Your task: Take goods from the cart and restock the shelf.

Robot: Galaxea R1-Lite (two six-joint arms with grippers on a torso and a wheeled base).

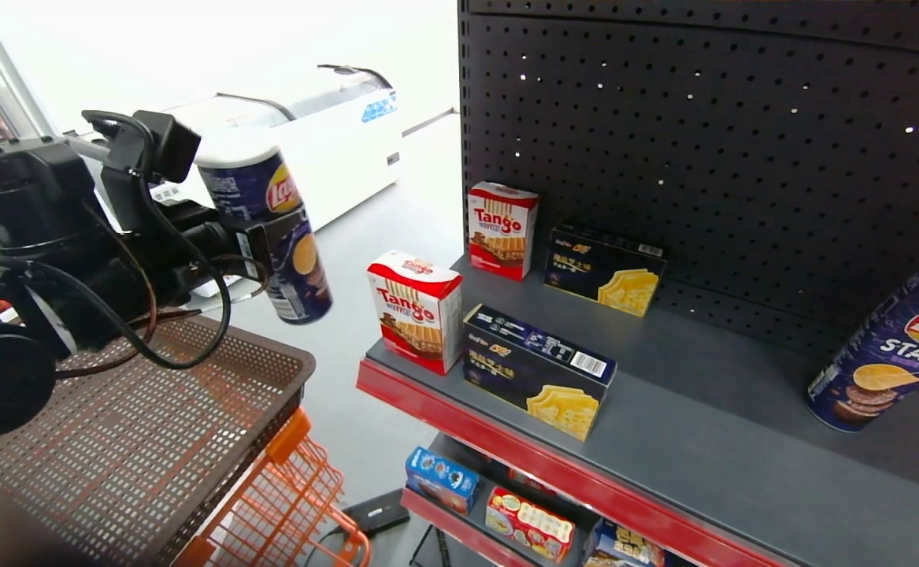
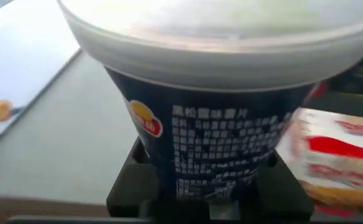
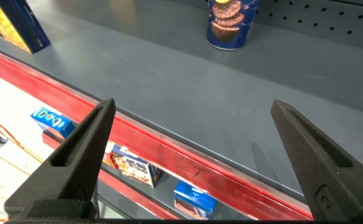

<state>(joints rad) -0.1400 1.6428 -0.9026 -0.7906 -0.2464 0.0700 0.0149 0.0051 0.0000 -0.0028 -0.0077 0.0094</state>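
My left gripper (image 1: 264, 250) is shut on a dark blue chips can (image 1: 274, 228) with a white lid, held tilted in the air above the cart's brown basket (image 1: 152, 441), left of the shelf. The left wrist view has that can (image 2: 212, 118) close up, clamped low down in the gripper (image 2: 206, 190). A second identical can (image 1: 892, 346) stands on the grey shelf (image 1: 703, 425) at the right, against the pegboard. My right gripper (image 3: 197, 168) hangs open over the shelf's red front edge (image 3: 187, 155), with that standing can (image 3: 231, 22) beyond it.
Two red wafer boxes (image 1: 417, 309) (image 1: 502, 228) and two dark blue boxes (image 1: 542, 370) (image 1: 605, 269) stand on the shelf's left half. Bare shelf lies between them and the standing can. Lower shelves hold small boxes (image 1: 441, 478). An orange cart frame (image 1: 286, 504) sits below the basket.
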